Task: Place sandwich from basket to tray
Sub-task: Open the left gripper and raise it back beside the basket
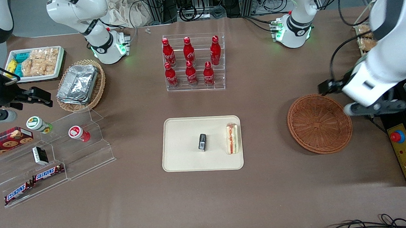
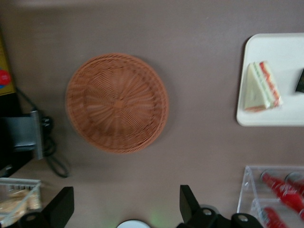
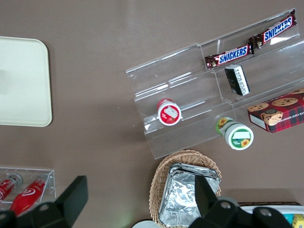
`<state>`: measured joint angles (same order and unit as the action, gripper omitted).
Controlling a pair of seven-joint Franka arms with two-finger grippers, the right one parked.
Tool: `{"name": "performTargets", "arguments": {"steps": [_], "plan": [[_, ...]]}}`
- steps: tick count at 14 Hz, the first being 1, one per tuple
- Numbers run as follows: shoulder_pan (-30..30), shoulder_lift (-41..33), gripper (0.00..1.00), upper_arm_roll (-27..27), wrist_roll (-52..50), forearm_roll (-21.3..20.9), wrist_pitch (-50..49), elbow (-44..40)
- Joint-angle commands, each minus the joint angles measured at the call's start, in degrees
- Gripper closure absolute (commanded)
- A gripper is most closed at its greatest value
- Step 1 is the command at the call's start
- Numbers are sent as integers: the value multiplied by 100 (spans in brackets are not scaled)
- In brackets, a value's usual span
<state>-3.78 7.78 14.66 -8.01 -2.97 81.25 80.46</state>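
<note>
While my gripper (image 2: 124, 206) hangs wide open and empty above the table by the basket (image 1: 319, 123), the sandwich (image 1: 232, 138) lies on the tray (image 1: 184, 156). It rests near a small black packet (image 1: 202, 142).

The basket (image 1: 320, 123) is woven reddish-brown wicker, rough and ribbed. The tray (image 1: 181, 157) looks like smooth, matt cream plastic. The sandwich (image 1: 232, 138) shows soft pale bread. The tabletop (image 1: 263, 201) is a matt brown sheet. The claw (image 2: 126, 209), above the tabletop beside the basket, has matt black fingers (image 2: 61, 204), spread apart.
</note>
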Motion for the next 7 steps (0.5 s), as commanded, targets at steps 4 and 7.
{"name": "performTargets", "arguments": {"steps": [4, 7], "plan": [[88, -1076, 0, -674, 423, 473, 101, 857], [88, -1041, 0, -667, 397, 482, 66, 814]]}}
